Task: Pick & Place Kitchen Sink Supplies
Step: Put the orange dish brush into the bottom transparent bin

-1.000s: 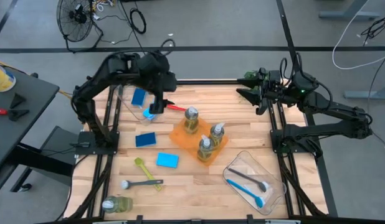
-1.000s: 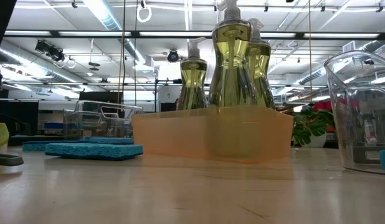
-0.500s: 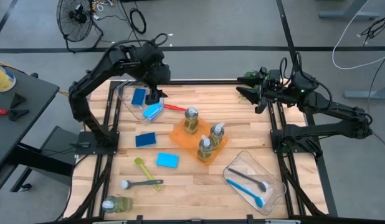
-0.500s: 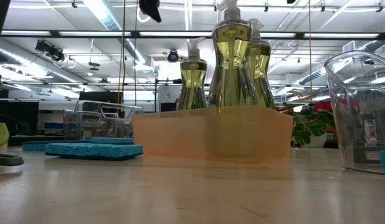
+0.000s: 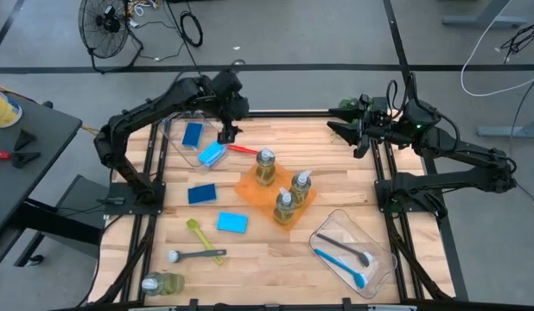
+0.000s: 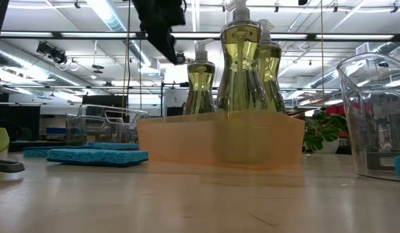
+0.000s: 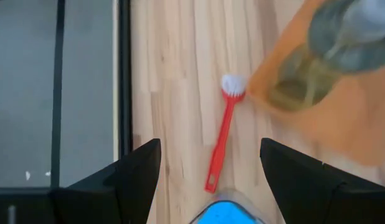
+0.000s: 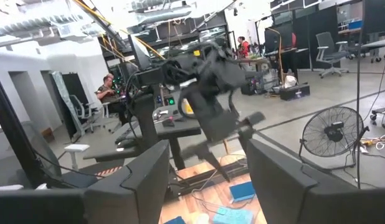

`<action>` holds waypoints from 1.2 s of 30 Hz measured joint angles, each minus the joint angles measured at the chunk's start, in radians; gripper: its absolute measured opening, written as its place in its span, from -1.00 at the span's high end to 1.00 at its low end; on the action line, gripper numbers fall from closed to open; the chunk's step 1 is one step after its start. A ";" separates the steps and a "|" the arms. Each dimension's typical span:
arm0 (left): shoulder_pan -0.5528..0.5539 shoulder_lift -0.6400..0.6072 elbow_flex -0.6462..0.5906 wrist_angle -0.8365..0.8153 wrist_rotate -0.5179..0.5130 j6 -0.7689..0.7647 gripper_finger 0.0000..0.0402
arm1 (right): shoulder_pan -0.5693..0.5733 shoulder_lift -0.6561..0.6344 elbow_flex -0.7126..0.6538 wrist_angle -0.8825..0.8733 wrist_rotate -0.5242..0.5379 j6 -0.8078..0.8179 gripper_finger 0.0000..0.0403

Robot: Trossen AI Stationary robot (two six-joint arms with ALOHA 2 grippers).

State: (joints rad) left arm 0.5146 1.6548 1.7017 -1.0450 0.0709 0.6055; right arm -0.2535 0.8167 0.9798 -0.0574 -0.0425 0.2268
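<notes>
My left gripper (image 5: 228, 134) (image 7: 210, 149) hangs open above the table, over the red brush (image 5: 243, 149) (image 7: 221, 137), touching nothing. The brush lies flat, its white head beside the orange tray (image 5: 254, 186). Three soap bottles (image 5: 282, 186) (image 6: 242, 65) stand in that tray; another bottle (image 5: 162, 283) lies on its side near the front left corner. Two blue sponges (image 5: 212, 154) lie in the left clear bin, two more (image 5: 201, 193) on the table. Yellow-green (image 5: 196, 231) and grey (image 5: 194, 255) brushes lie on the wood. My right gripper (image 5: 349, 130) (image 8: 208, 149) waits open at the far right edge.
A clear bin (image 5: 358, 255) near the front right holds a dark brush and a blue brush. The left clear bin (image 5: 182, 149) sits at the far left. A green plant (image 5: 345, 107) is at the far edge. Bare wood lies between the tray and the near edge.
My left gripper has moved lower, ending over the red brush. The blue sponge it stood over now lies uncovered in the bin. In the low view the gripper has come into sight at the top.
</notes>
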 joint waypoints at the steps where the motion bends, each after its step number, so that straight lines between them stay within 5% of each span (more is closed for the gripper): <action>1: 0.002 0.000 -0.024 0.017 -0.011 0.008 -0.37 | 0.000 0.000 0.000 -0.003 0.000 0.000 -0.07; 18: 0.004 0.000 -0.376 0.347 -0.034 0.010 -0.37 | 0.000 0.000 0.000 -0.013 0.000 0.000 -0.07; 36: -0.002 0.133 -0.392 0.391 0.002 0.092 -0.37 | 0.000 0.000 0.000 -0.011 0.003 0.000 -0.07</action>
State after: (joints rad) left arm 0.5130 1.7882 1.3098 -0.6538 0.0732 0.6975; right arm -0.2535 0.8169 0.9798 -0.0685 -0.0391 0.2272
